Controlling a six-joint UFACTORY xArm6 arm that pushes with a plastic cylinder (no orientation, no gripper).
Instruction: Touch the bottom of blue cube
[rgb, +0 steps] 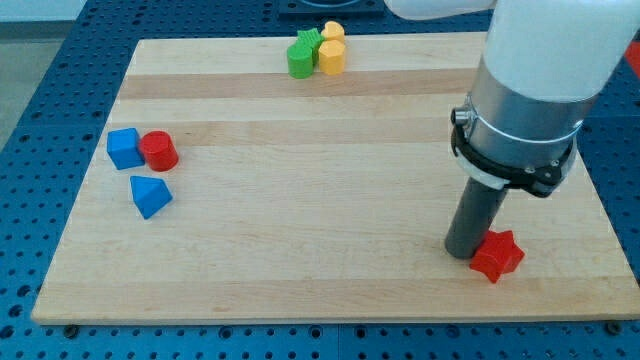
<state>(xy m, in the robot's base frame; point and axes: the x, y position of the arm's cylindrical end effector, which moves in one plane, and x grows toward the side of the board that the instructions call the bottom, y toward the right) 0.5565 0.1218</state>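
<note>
Although planted on the counter (330, 200) with my tip (466, 252) against the view's-left side of the red star block (497, 256), not yet anywhere close to the target. Located blue cube (124, 148) far to the view's left of my tip and somewhat toward the view's top, touching or all but touching red cylinder (158, 151) on its view's-right side. Noted blue wedge block (150, 196) just toward the view's bottom of that pair, apart from the cube. Green blocks (300, 55) and yellow blocks (331, 50) clustered well toward the view's top and left of my tip, off the likely path. No fingers fitted on this rig: bare rod only, so nothing released, clenched or grasped. Progress judged: no contact made with the cube, whole traverse outstanding. Remaining, as judged: back off the star, cross to the view's left, approach the cube's bottom face through the gap above the wedge, touch lightly to avoid shoving cube or cylinder.
</note>
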